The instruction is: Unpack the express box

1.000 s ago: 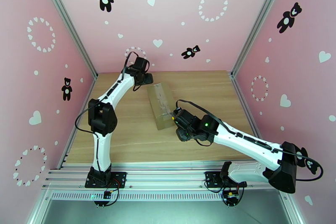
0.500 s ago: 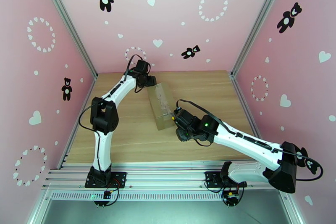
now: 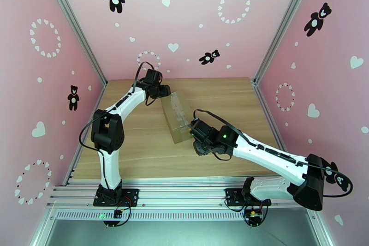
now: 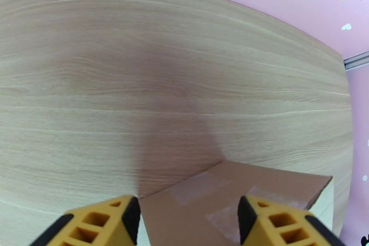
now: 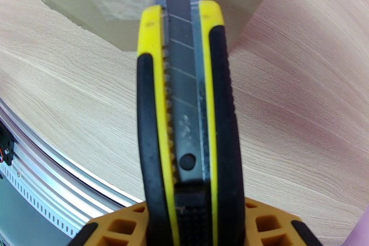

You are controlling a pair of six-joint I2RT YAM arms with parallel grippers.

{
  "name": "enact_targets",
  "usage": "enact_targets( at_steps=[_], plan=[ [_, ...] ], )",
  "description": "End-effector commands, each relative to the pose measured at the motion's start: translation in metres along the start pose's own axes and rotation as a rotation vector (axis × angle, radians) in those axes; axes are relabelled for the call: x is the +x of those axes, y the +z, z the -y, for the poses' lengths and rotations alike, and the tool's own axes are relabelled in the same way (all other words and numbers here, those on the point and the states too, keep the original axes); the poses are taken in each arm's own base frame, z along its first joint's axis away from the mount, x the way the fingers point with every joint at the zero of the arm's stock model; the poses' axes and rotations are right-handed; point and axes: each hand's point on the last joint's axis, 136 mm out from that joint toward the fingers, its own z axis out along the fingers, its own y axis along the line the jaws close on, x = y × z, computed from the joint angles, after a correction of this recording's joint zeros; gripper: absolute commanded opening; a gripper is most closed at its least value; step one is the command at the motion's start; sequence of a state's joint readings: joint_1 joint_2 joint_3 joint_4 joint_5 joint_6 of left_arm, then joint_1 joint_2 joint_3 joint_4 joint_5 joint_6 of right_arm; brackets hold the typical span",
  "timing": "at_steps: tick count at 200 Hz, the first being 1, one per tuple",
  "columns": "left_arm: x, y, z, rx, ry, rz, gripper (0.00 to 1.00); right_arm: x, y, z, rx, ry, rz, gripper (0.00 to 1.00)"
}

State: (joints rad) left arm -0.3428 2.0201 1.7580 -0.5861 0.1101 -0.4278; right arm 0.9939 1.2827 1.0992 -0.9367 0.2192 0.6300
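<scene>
A brown cardboard box is seen lying near the middle of the wooden table, set at a slant, with clear tape running along its top. The left gripper is placed at the box's far end. In the left wrist view its fingers are spread wide, with the taped far corner of the box framed between them, and no contact with the cardboard can be made out.

The right gripper is positioned at the box's near end. Its jaws are pressed onto the handle of a yellow-and-black knife. The knife's segmented blade is pushed out and pointed at the crinkled tape on the near top edge of the box. The blade tip appears to reach that edge, though whether the tape is actually touched cannot be told, since the tip is cut off at the top of the frame.
</scene>
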Motion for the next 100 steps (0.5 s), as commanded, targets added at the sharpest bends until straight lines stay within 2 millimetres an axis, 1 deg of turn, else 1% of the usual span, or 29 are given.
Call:
enact_targets(
  at_steps=[1, 100],
  plan=[
    [0.023, -0.008, 0.009, 0.041, -0.001, -0.074, 0.62, -0.024, -0.007, -0.002, 0.01, 0.043, 0.078, 0.0],
    [0.042, -0.016, 0.02, 0.077, -0.017, -0.09, 0.62, -0.033, -0.006, -0.001, 0.027, 0.056, 0.094, 0.0]
  ],
)
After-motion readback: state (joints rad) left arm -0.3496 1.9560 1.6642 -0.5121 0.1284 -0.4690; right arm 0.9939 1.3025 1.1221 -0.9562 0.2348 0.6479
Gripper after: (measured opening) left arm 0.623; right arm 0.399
